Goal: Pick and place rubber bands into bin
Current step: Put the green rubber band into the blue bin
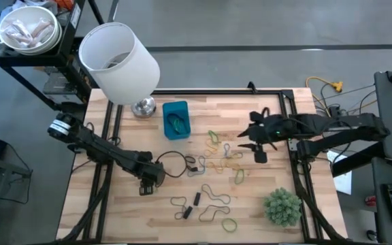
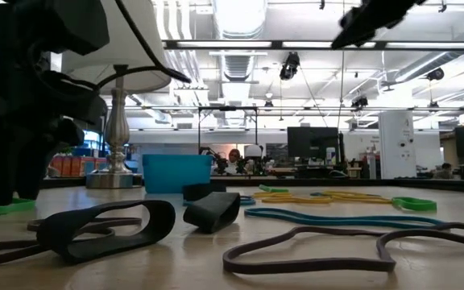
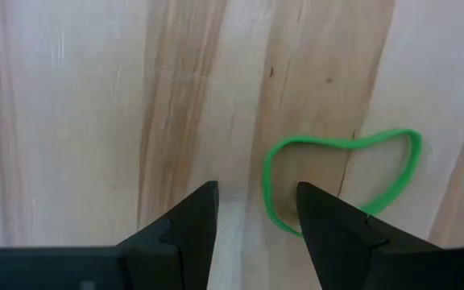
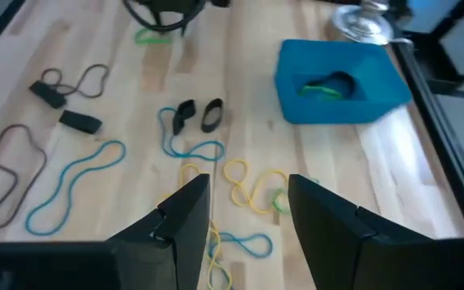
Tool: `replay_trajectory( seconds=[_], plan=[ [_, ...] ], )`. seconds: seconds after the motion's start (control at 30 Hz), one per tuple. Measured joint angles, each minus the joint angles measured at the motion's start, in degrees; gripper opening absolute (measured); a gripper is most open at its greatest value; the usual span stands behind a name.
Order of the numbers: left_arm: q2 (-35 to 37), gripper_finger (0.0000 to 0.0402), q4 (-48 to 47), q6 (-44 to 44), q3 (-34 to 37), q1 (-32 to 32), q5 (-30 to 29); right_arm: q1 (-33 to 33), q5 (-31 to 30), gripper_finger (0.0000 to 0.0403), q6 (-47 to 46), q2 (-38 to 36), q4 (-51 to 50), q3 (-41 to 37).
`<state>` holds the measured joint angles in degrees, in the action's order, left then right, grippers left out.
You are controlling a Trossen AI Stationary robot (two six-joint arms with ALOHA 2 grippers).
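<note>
While both grippers are hanging open and empty, rubber bands (image 1: 218, 151) are lying across the butcher-block table (image 1: 135, 218).

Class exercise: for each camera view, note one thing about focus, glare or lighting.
High view: even light, the white lamp shade brightest. Low view: the near dark rubber bands look large and soft, ceiling lights glare, and the blue bin is small behind them. Left wrist view: a green band sharp on the wood. Right wrist view: slightly soft, the lamp base shining.
</note>
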<state>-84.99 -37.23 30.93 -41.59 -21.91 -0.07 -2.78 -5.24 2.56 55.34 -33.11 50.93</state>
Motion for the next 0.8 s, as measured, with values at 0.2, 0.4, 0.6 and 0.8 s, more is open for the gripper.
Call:
replay_trajectory(
  seconds=[0.2,0.4,0.6,0.8],
  plan=[
    [-1.29,0.0124,-0.14,1.76,0.04,0.0,-0.07,-2.6,-6.89,0.0151,-4.78,-7.08,0.47,-6.22],
    [-1.18,0.0038,-0.07,1.78,0.13,0.04,0.06,-3.77,-9.12,0.0137,-7.02,-10.03,1.67,-10.64],
    [-0.82,0.0004,-0.63,0.66,-0.93,-0.04,-2.06,-3.75,-11.43,0.0124,-6.32,-10.22,7.52,-14.74],
    [-0.24,0.0,-0.34,-3.17,-4.32,0.09,-9.33,-3.75,-11.91,0.0112,-1.62,-9.82,19.02,-19.5]
  ],
)
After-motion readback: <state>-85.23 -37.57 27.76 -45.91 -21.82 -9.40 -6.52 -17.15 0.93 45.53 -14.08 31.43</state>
